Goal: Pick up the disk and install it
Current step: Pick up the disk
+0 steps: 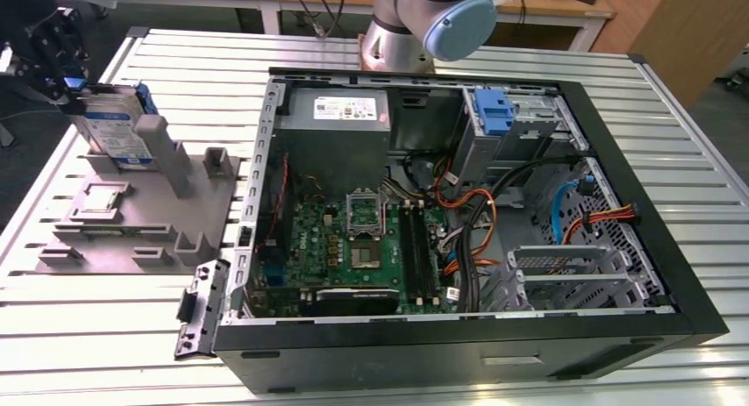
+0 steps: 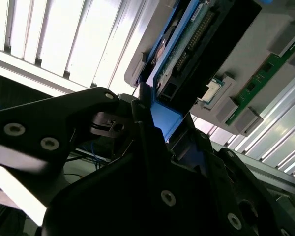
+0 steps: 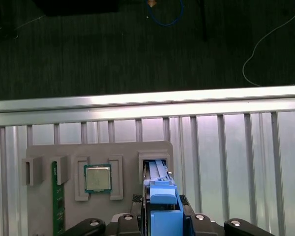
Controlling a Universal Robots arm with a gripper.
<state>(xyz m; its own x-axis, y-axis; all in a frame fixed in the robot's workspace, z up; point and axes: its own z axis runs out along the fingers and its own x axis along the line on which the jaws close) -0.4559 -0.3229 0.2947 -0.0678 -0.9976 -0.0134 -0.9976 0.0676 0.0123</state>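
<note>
Pinching disk (image 1: 114,125) by its blue bracket with pincer (image 1: 70,86), pressed onto it. Standing upright in grey holder (image 1: 117,217) on tabletop (image 1: 94,336), exterior view's far left, beside open computer case (image 1: 468,345).

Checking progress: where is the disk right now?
At the exterior view's left, the disk stands upright in the grey fixture, beside the open computer case.

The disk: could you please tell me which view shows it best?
The exterior view: the disk stands upright in the grey stand, with its labelled face and blue frame plain to see. The second wrist view shows its connector edge close up. The first wrist view shows its blue frame end-on.
</note>
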